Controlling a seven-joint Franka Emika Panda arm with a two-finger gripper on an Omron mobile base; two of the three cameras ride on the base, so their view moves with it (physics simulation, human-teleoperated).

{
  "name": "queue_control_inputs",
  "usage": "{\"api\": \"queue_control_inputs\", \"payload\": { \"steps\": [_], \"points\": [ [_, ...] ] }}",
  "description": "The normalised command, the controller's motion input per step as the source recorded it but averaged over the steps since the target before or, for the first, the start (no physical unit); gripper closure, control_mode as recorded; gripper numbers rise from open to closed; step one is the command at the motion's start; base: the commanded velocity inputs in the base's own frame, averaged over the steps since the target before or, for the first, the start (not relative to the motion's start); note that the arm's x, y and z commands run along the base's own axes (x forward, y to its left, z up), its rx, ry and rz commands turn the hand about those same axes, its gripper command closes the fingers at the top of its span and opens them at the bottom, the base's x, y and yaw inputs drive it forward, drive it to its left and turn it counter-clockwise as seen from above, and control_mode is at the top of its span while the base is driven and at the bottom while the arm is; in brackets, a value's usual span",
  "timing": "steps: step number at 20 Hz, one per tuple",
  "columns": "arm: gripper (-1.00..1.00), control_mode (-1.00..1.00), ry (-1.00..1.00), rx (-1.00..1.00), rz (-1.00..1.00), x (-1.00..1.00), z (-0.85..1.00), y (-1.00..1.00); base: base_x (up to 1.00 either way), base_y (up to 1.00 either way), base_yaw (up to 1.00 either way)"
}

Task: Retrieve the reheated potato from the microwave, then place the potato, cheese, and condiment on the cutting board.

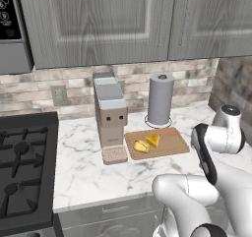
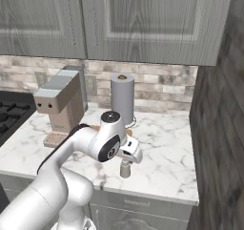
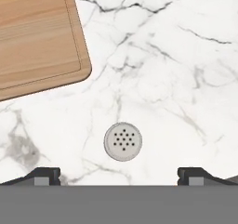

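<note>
Already the potato [image 1: 141, 146] and cheese [image 1: 153, 140] lie touching on the cutting board [image 1: 172, 140]. From the right base, the claw [image 2: 125, 171] hangs above the bench [image 2: 167, 152]. Looking down the hand, its fingers [image 3: 46, 175] stand wide apart, the condiment shaker [image 3: 122, 141] upright between them, ungripped.

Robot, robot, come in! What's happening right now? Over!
Gripper open, holding nothing, above the shaker on the counter. Potato and cheese on the cutting board. Nothing between gripper and shaker.
</note>
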Motion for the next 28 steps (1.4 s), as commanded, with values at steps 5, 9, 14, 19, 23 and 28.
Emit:
{"api": "queue_control_inputs", "payload": {
  "steps": [5, 9, 14, 19, 23, 28],
  "points": [
    [-1.00, -1.00, 0.08, 0.00, 0.00, 0.12, -0.18, -0.05, 0.00, 0.00, 0.00],
    [-1.00, -1.00, 0.09, 0.00, 0.00, 0.04, -0.15, -0.07, 0.00, 0.00, 0.00],
    [-1.00, -1.00, 0.08, 0.00, 0.00, 0.08, -0.13, -0.11, 0.00, 0.00, 0.00],
    [-1.00, -1.00, 0.03, 0.00, 0.00, 0.05, -0.09, -0.03, 0.00, 0.00, 0.00],
    [-1.00, -1.00, 0.00, 0.01, 0.00, 0.00, -0.10, 0.00, 0.00, 0.00, 0.00],
    [-1.00, -1.00, 0.00, 0.01, 0.00, 0.00, -0.13, 0.00, 0.00, 0.00, 0.00]
  ]
}}
